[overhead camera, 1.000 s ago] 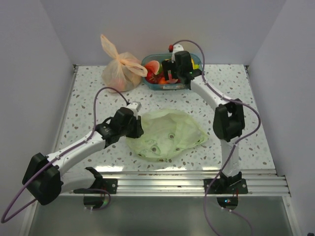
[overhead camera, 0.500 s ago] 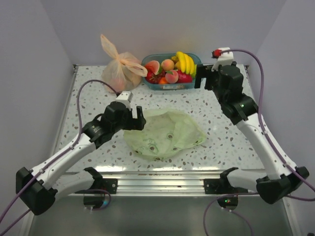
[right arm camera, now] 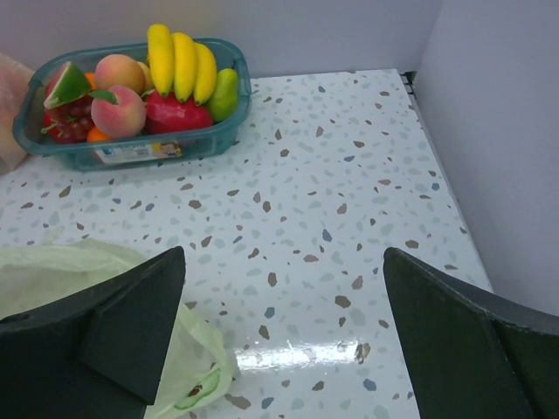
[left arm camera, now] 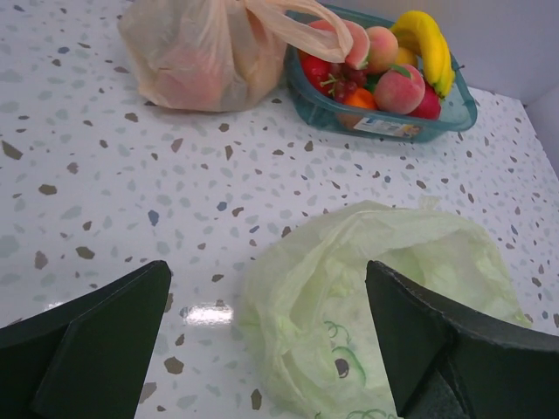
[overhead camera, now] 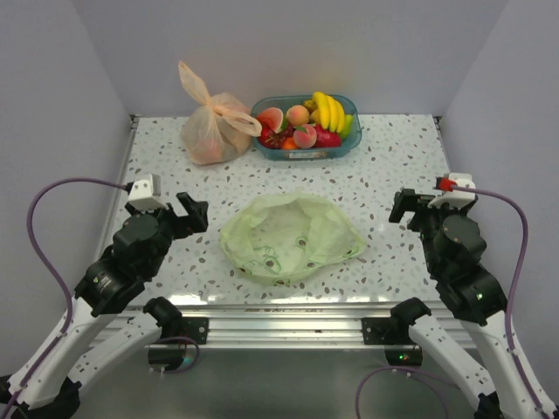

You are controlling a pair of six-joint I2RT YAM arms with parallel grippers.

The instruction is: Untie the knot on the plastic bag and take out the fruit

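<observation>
The plastic bag (overhead camera: 288,237) lies flat and slack mid-table, pale green and crinkled, its mouth open toward the back (left arm camera: 410,262). No knot shows on it. The fruit (overhead camera: 306,122) sits in the blue basket (overhead camera: 307,153): bananas (right arm camera: 179,57), peaches (right arm camera: 113,112), a dark red cluster and others. My left gripper (overhead camera: 190,209) is open above the table just left of the bag, and its wrist view looks down on the bag's left edge (left arm camera: 266,271). My right gripper (overhead camera: 410,208) is open to the right of the bag, over bare table (right arm camera: 284,253), holding nothing.
A tied peach-orange bag (overhead camera: 214,122) with something inside stands at the back left, touching the basket's left side. Walls close in the table on the left, back and right. A metal rail (overhead camera: 288,323) runs along the near edge.
The right gripper left the basket and pulled back to the near right. The left gripper opened, let go of the green bag and drew back to the left. The bag stayed flat.
</observation>
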